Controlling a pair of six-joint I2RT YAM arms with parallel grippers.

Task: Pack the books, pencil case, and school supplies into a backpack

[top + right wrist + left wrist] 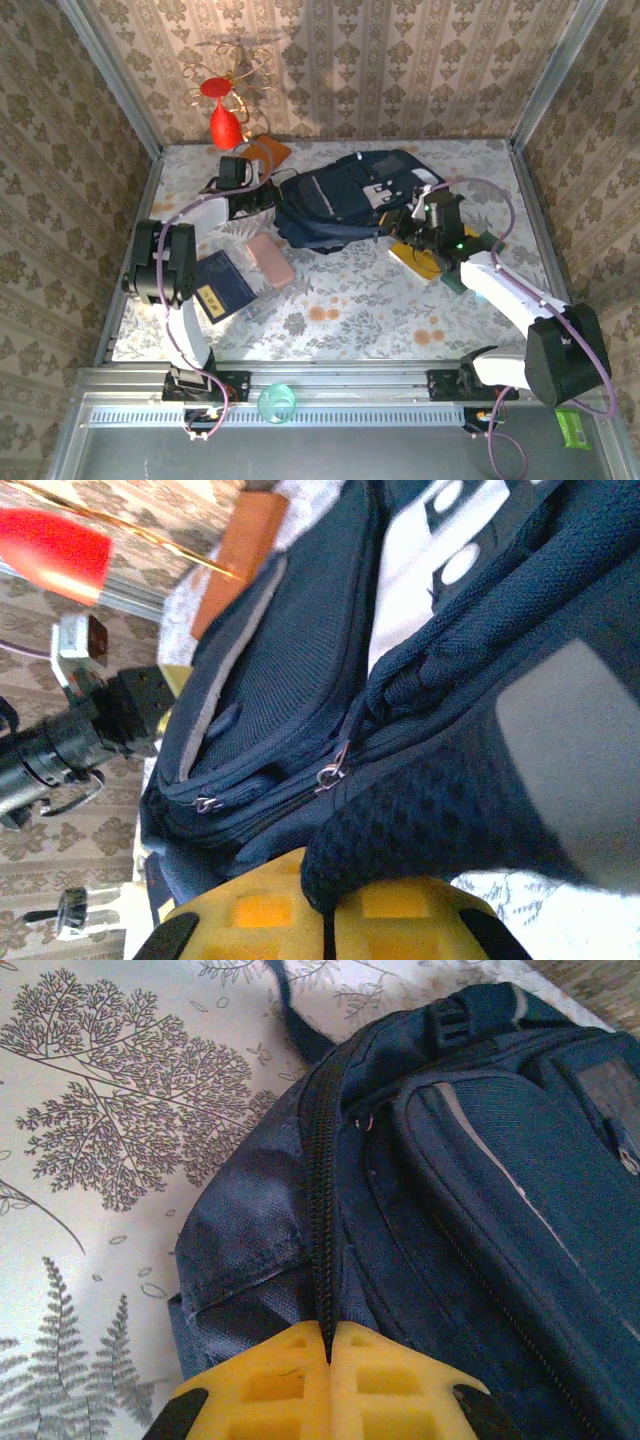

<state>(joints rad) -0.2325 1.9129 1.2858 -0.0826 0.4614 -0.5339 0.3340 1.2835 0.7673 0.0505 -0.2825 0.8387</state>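
backpack (345, 200) sits upper centre, zip looks closed. Left pincer (328, 1340) is clamped on its zipper seam and right pincer (326, 905) pinches its mesh padding, probably bracing for unzipping. Navy book (222, 285) and pink case (270, 258) wait lower left.

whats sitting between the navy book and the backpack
The pale-pink pencil case lies between the navy book and the backpack, seen in the top view.

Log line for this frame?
left gripper: jaws shut on backpack | right gripper: jaws shut on backpack | pencil case, navy book on table
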